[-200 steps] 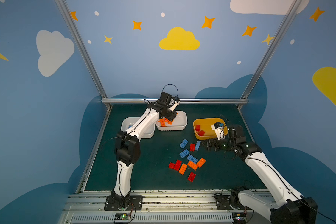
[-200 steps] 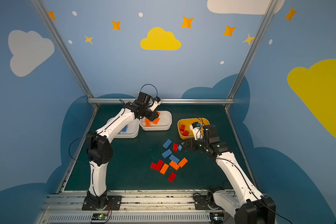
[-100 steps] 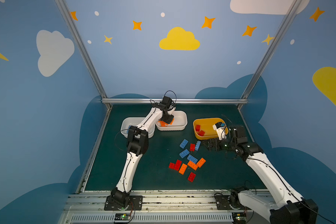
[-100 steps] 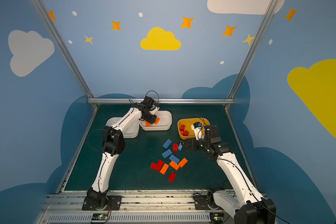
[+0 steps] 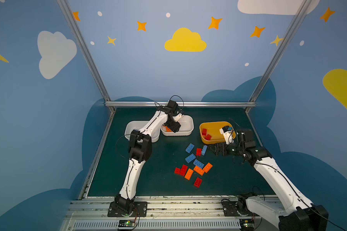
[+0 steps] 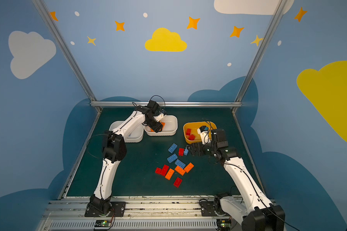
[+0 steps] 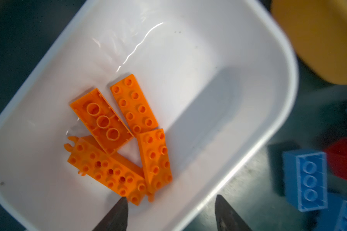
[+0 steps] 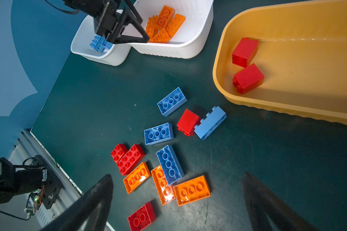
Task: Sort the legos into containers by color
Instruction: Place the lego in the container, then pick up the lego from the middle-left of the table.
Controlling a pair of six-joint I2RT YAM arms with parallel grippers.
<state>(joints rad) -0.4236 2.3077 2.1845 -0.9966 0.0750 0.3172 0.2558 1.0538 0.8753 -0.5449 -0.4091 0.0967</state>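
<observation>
My left gripper (image 7: 171,200) hangs open and empty over the middle white container (image 5: 187,128). Several orange legos (image 7: 134,104) lie in that tub, among them a long piece with side pegs (image 7: 108,172). The left white container (image 8: 84,40) holds blue legos (image 8: 97,43). Two red legos (image 8: 246,78) rest in the yellow container (image 8: 308,70). My right gripper (image 8: 177,176) is open above the loose pile on the mat, just in front of the yellow tub. That pile has blue (image 5: 190,148), red (image 5: 198,151) and orange legos (image 5: 198,170).
The dark green mat (image 5: 158,180) is bounded by a metal rail at the back (image 5: 180,104) and the arm-base rail at the front (image 5: 168,202). Blue painted walls close in both sides. The left arm's elbow (image 5: 139,148) stands over the mat's left part.
My left gripper has opened over the middle white tub, and the orange brick it carried now lies among the others there. The right arm has barely moved.
</observation>
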